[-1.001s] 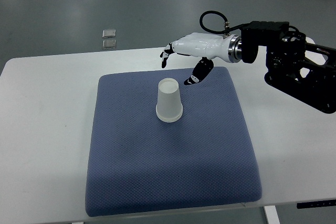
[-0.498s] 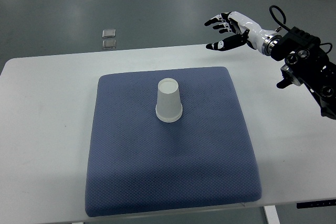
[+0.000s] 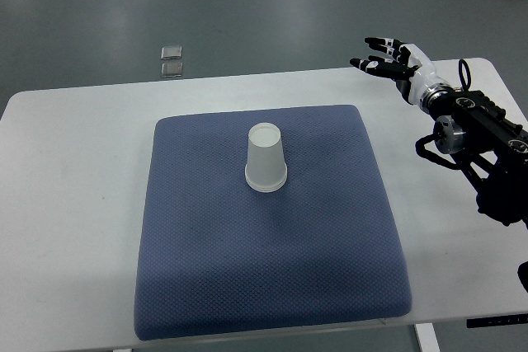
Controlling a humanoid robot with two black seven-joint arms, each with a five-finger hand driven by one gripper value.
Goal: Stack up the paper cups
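Top view: at the upper left, 2 small squares (image 3: 172,61) lie on the grey floor beyond the table (image 3: 74,171). Across the middle, a blue mat (image 3: 247,278) covers part of the tabletop. The paper cup (image 3: 266,158) stands upside down, rim on the mat, just above the frame's centre; whether it is 1 cup or several nested, I cannot tell. At the upper right, the right hand (image 3: 394,58) hangs over the table's far corner, well apart from the cup, fingers spread and holding nothing. The left arm is out of sight. The risk from here: a light, tapered cup tips or skids on the soft mat if a returning finger clips its side.
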